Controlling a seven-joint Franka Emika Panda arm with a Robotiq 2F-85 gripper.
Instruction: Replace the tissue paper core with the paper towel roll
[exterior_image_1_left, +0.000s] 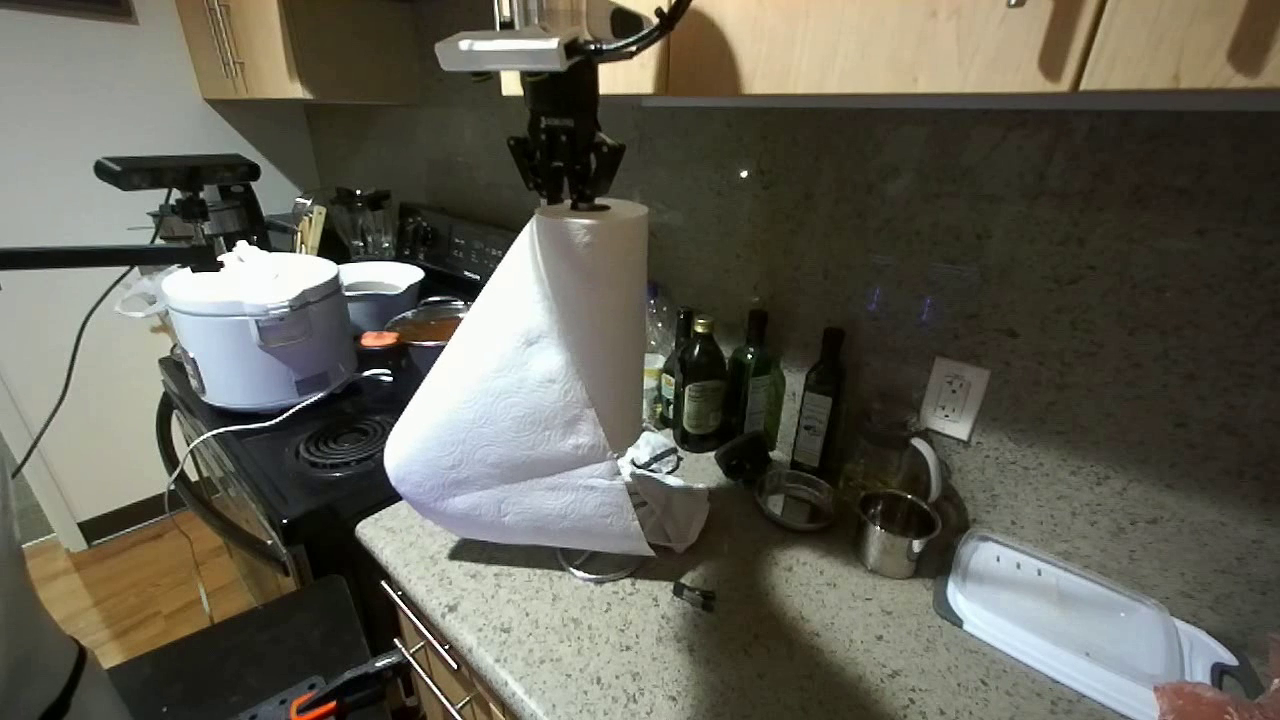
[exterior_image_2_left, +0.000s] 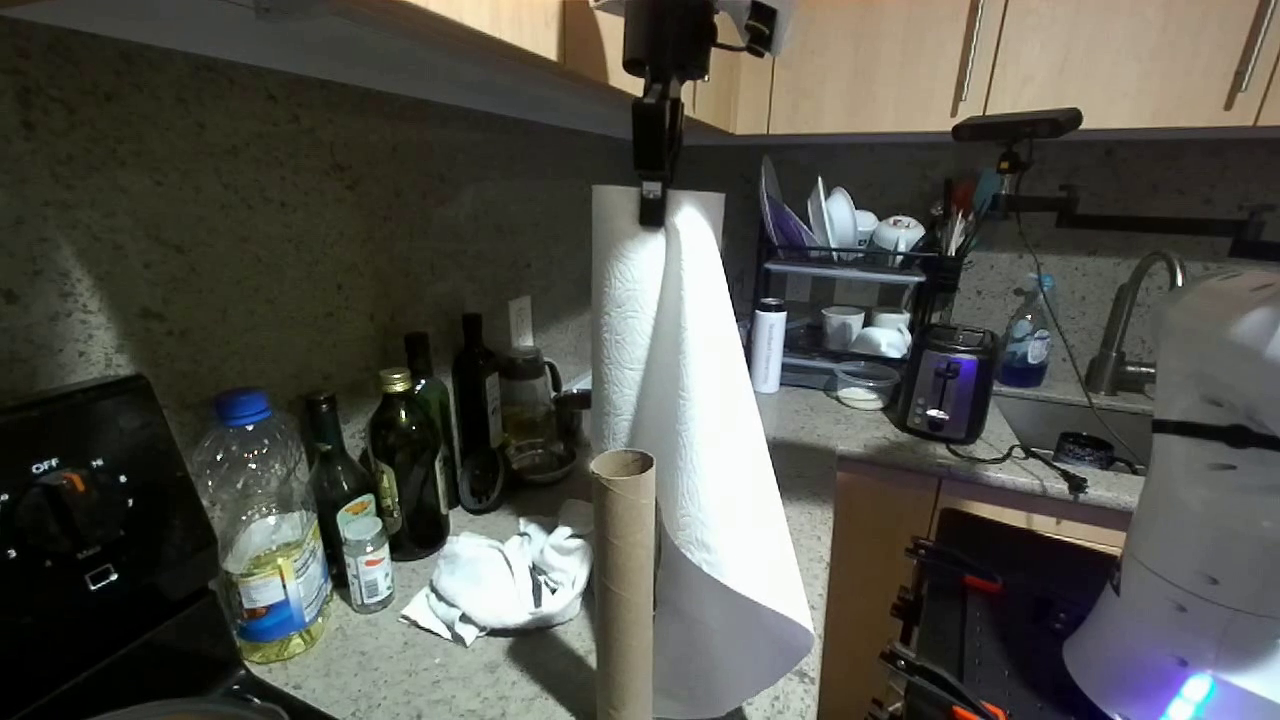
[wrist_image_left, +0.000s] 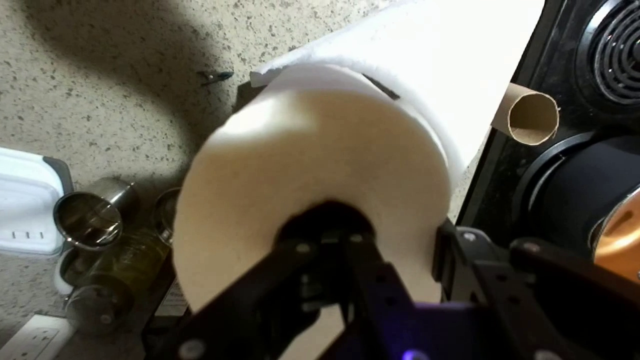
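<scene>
A: In an exterior view, see the gripper (exterior_image_1_left: 567, 202) clamped on the wall of the paper towel roll (exterior_image_1_left: 615, 330), fat, white, embossed, upright above a round metal base (exterior_image_1_left: 600, 570).

B: Threaded on or only hovering? Can't tell, with so much loose sheet (exterior_image_1_left: 510, 440) in the way. Might snag that on the base.

A: In an exterior view, find the tissue paper core (exterior_image_2_left: 625, 590): slim, matte brown cardboard, upright in the foreground.

B: Probably light, so easy to topple with one brush of that sheet.

A: Over to the wrist view! Note the round end face, one finger in the dark hollow, one outside, and the core's open mouth in line with the stove (wrist_image_left: 562, 65).

B: Pinched off-centre, then. Could tilt, dent the soft paper and land askew.
</scene>
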